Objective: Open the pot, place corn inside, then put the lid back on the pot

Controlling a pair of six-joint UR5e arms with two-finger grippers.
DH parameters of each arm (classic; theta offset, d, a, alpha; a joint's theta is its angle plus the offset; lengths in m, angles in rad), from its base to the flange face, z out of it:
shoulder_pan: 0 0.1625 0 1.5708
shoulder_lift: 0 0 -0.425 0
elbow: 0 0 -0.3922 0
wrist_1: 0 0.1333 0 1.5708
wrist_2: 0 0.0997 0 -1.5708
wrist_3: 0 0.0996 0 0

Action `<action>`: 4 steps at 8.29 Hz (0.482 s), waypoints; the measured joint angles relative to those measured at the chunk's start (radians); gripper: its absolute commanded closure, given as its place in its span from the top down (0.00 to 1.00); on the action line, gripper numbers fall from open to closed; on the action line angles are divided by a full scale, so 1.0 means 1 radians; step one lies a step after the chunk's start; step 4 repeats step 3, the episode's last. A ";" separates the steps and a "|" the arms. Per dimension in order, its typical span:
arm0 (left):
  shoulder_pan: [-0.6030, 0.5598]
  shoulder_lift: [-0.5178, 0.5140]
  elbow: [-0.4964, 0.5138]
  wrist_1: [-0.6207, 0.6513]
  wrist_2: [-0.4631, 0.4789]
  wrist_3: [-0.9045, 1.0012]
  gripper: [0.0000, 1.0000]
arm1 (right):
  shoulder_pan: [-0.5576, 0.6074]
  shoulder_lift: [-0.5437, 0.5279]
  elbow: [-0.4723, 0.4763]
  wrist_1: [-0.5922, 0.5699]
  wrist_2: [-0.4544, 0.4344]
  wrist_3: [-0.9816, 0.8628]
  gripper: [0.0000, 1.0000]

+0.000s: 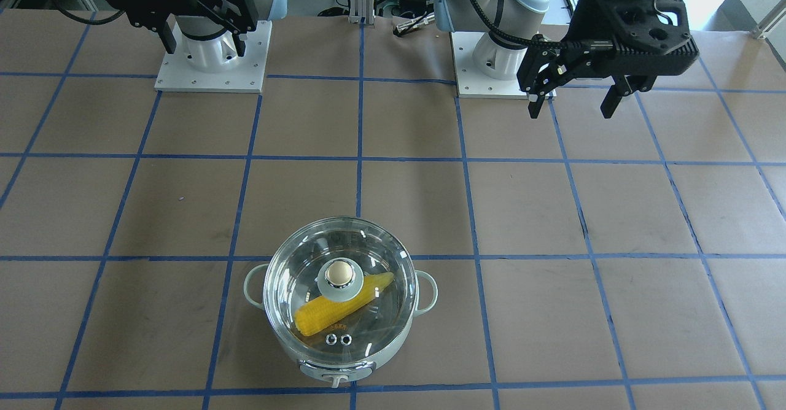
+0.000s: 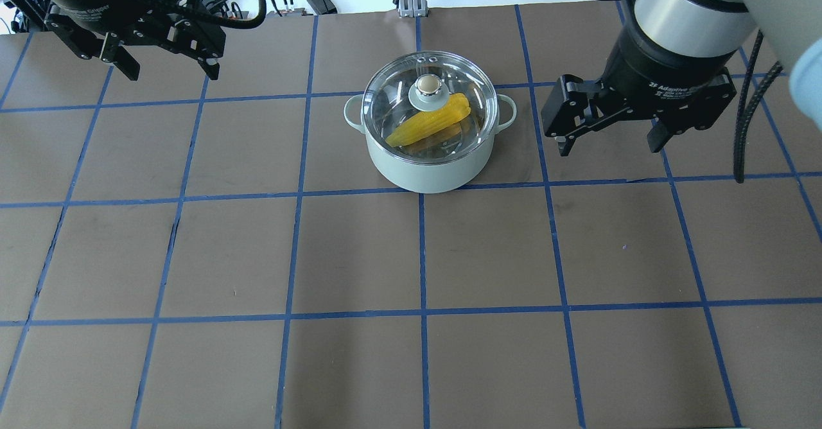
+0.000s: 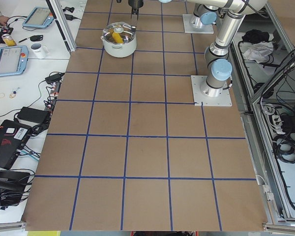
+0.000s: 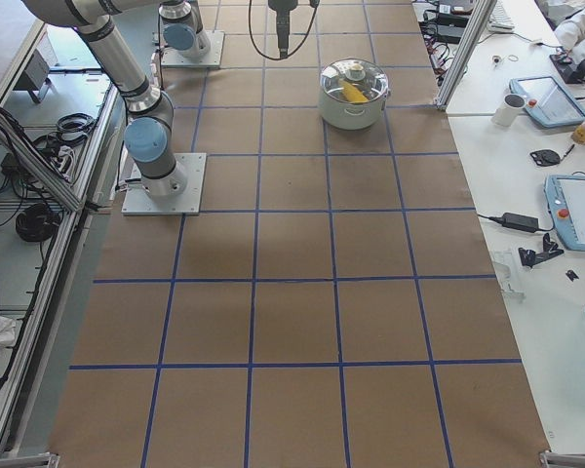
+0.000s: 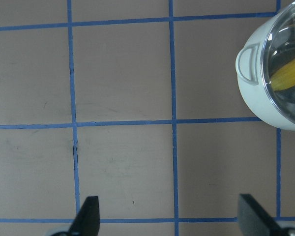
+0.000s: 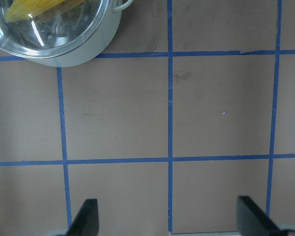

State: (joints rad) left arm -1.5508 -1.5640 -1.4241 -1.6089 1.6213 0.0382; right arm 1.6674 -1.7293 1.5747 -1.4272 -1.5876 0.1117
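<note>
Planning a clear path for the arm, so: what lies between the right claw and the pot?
Only a bare stretch of brown table crossed by one blue tape line, as the overhead view shows. The right claw hangs open beside the pot.

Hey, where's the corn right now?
The corn lies inside the pot, under the glass lid. In the overhead view that is the table's far centre, between the left gripper and the right gripper.

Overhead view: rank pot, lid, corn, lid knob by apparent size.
1. pot
2. lid, nearly as wide as the pot
3. corn
4. knob
</note>
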 measured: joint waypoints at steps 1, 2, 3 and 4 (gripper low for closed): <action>0.000 0.000 0.000 0.000 0.000 -0.002 1.00 | -0.014 0.002 0.000 -0.022 -0.004 -0.005 1.00; 0.000 0.000 0.000 0.000 -0.001 -0.006 1.00 | -0.030 0.004 -0.001 -0.036 -0.006 -0.022 1.00; 0.000 -0.003 0.000 0.003 -0.003 -0.013 1.00 | -0.039 0.004 -0.001 -0.044 -0.008 -0.037 1.00; 0.000 -0.003 0.000 0.003 -0.003 -0.013 1.00 | -0.039 0.004 -0.001 -0.044 -0.008 -0.037 1.00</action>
